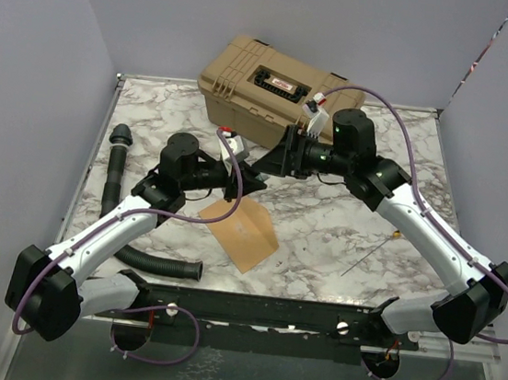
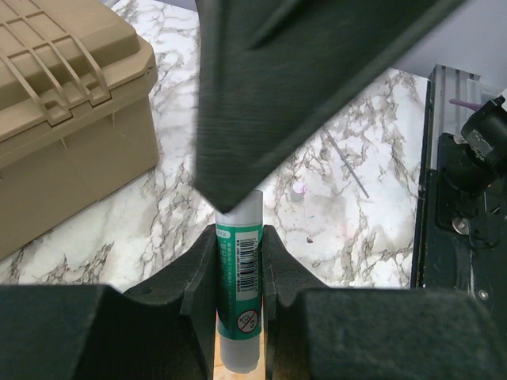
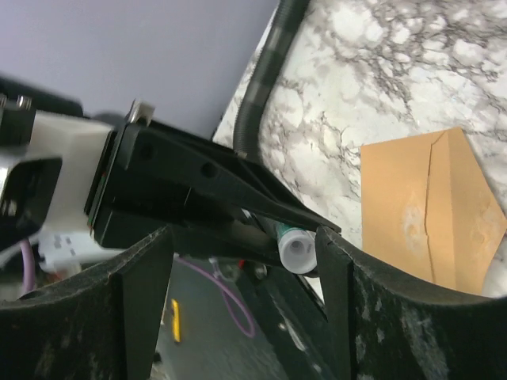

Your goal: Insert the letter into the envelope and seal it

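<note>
Clamping the glue stick [image 2: 238, 317] (green-labelled): left gripper [image 2: 237, 255].

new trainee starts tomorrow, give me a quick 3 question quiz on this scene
1. True or false: the left gripper is shut on the glue stick.
2. The envelope is: A held in the air, B lying on the table, C standing upright.
3. What sits between the open fingers of the right gripper?
Key: 1 true; 2 B; 3 the glue stick's tip.
</note>
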Action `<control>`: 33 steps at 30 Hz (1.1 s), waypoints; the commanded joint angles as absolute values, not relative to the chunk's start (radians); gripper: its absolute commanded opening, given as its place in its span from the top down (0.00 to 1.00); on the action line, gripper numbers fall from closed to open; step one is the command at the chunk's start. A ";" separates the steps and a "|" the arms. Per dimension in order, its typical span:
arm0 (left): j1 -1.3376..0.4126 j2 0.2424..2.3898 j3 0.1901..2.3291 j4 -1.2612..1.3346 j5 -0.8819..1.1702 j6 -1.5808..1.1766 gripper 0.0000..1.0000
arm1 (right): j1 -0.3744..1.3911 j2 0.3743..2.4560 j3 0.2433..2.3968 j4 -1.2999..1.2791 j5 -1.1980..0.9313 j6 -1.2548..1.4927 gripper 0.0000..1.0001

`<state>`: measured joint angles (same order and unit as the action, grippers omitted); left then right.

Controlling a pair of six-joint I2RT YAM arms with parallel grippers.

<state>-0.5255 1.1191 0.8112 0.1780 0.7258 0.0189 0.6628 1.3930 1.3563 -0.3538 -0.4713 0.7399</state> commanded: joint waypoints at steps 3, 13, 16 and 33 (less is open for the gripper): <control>-0.529 1.117 0.857 0.198 0.905 -0.034 1.00 | 0.666 1.399 1.420 -0.521 -0.706 0.311 0.26; -0.529 1.128 0.849 0.215 1.020 -0.052 1.00 | 0.667 1.367 1.418 -0.609 -0.743 0.128 0.51; -0.529 1.132 0.855 0.219 1.069 -0.053 1.00 | 0.667 1.365 1.405 -0.565 -0.732 0.171 0.70; -0.532 1.084 0.803 0.285 0.760 -0.027 1.00 | 0.667 1.368 1.379 -0.538 -0.206 0.967 1.00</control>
<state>-0.5205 1.1267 0.8253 0.2348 0.8616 -0.0399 0.6636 1.3647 1.3666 -0.5003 -0.4534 0.6147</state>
